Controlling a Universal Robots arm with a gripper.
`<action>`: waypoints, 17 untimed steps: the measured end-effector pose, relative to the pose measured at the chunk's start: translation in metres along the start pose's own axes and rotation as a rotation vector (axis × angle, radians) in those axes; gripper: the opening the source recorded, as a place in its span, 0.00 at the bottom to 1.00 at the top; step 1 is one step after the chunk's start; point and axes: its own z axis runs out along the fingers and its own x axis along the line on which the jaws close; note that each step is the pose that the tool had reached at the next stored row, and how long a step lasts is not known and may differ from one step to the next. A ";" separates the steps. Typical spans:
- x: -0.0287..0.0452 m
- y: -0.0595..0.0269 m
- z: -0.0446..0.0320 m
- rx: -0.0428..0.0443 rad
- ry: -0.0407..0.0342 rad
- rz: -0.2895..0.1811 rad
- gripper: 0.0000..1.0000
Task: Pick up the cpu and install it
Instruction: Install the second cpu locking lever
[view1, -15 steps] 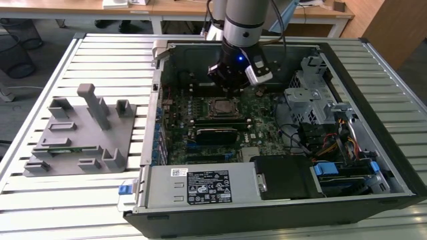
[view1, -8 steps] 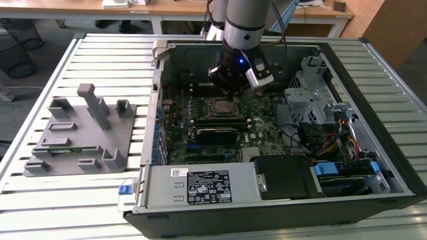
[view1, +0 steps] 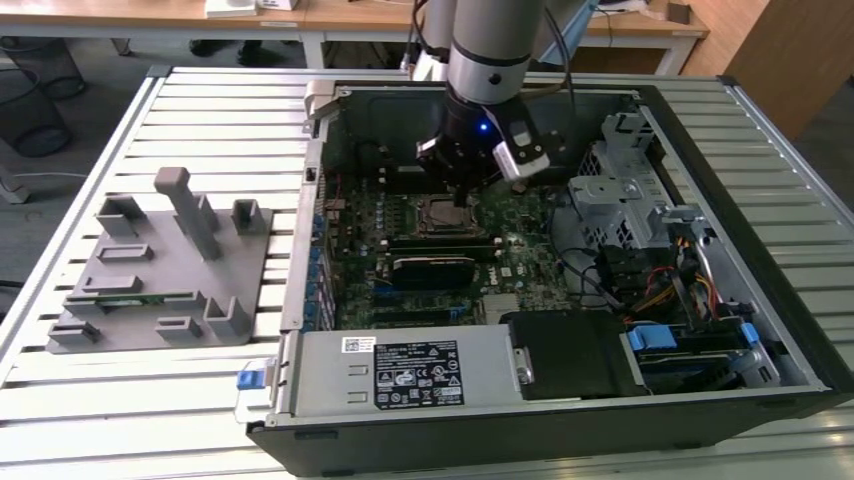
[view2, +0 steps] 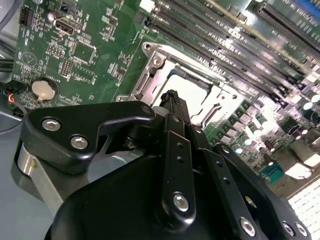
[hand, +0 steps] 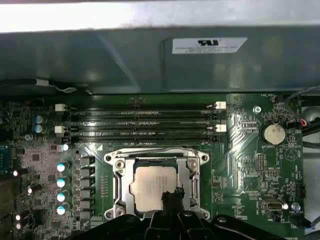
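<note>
The cpu (hand: 152, 186), a flat square chip with a silver lid, lies flat inside the metal-framed socket (hand: 116, 186) on the green motherboard (hand: 240, 165). In the second wrist view the cpu (view2: 192, 89) shows pale inside the socket frame (view2: 152, 59). My gripper (hand: 172, 196) hangs just over the chip's edge, its black fingertips (view2: 170, 98) pressed together with nothing between them. In the exterior view the gripper (view1: 462, 196) reaches down into the open computer case, directly above the socket (view1: 445, 214).
Several memory slots (hand: 140, 117) run beside the socket, and a coin battery (hand: 273, 133) sits nearby. Case walls, a drive cage (view1: 621, 190) and a power supply (view1: 400, 372) ring the board. A grey fixture tray (view1: 160, 270) holding a green memory stick (view1: 127, 297) stands outside the case.
</note>
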 end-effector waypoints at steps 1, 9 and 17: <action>0.0002 -0.0013 0.0000 0.0000 -0.0005 -0.001 0.11; 0.0011 -0.0100 -0.0003 0.0001 -0.0021 -0.006 0.11; 0.0021 -0.0151 -0.0053 0.0004 -0.0054 -0.009 0.11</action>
